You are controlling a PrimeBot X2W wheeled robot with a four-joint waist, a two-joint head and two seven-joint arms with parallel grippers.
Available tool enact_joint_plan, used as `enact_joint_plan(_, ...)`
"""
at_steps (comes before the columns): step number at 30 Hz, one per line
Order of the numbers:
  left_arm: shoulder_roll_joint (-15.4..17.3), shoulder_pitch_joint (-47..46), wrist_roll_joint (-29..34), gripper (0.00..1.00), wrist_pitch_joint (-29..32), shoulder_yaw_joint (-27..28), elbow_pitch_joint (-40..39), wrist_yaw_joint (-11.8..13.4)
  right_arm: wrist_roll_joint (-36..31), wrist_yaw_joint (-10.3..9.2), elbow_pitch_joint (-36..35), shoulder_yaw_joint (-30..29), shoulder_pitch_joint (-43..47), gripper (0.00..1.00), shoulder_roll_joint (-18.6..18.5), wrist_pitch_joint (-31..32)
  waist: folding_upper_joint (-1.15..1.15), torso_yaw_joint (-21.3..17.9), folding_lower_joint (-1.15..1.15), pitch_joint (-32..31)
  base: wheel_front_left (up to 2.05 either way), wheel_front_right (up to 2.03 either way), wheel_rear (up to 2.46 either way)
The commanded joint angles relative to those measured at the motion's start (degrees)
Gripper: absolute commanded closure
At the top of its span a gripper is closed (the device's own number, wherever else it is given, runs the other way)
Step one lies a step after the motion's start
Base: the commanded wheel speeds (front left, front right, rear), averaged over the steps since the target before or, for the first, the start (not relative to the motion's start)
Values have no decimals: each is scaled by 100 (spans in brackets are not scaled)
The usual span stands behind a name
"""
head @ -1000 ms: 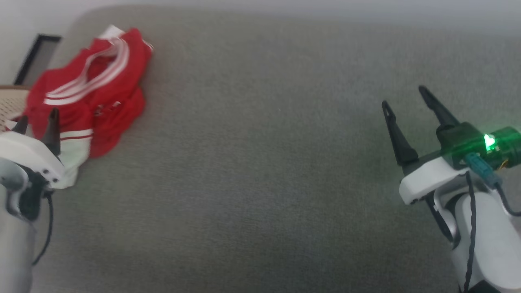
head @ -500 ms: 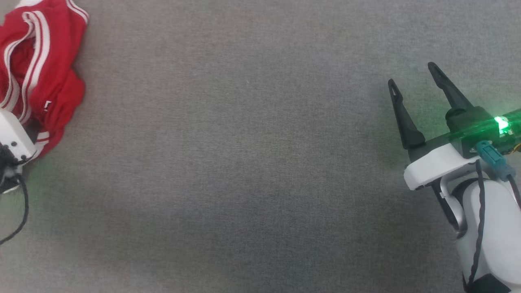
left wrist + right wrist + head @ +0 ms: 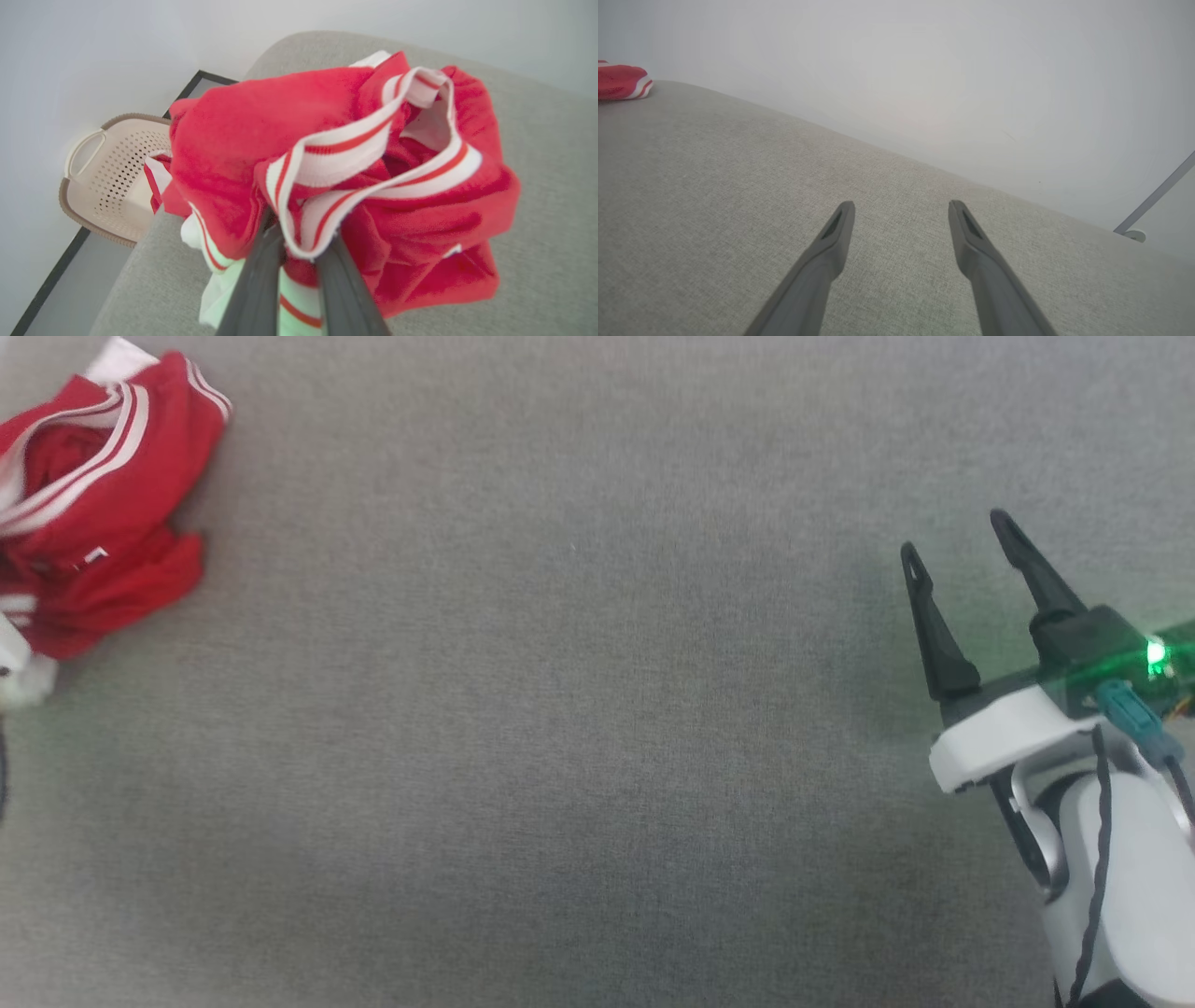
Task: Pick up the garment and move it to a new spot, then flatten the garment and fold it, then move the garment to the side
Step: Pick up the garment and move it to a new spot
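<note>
The red shirt (image 3: pixel 93 523) sits bunched at the far left of the grey fabric surface (image 3: pixel 579 709). The left end effector (image 3: pixel 301 247) has its fingers nearly together, pinching the shirt's striped trim. The right end effector (image 3: pixel 954 537) is spread wide and empty, well apart from the shirt.

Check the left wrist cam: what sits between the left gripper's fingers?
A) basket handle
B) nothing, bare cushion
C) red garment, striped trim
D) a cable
C: in the left wrist view the left gripper has its two dark fingers drawn close together, with the white-and-red striped trim of the garment bunched between them.
</note>
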Motion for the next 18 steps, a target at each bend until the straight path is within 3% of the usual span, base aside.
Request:
enact_joint_plan(1,71,-28,2,100,-123,-38,-73,2,32,-6,28,-39,68,0,23,-63,0,32,0,-217,0,0,0)
enact_joint_plan(9,628,-145,-134,100,-645,-420,-954,1,88,-6,264,-259,416,0,202,-265,0,43,0,-895,0,0,0)
enact_joint_plan(18,1100,-167,-202,100,-327,-696,-2282,1,90,-6,432,-375,656,0,368,-420,0,14,0,-1514,0,0,0)
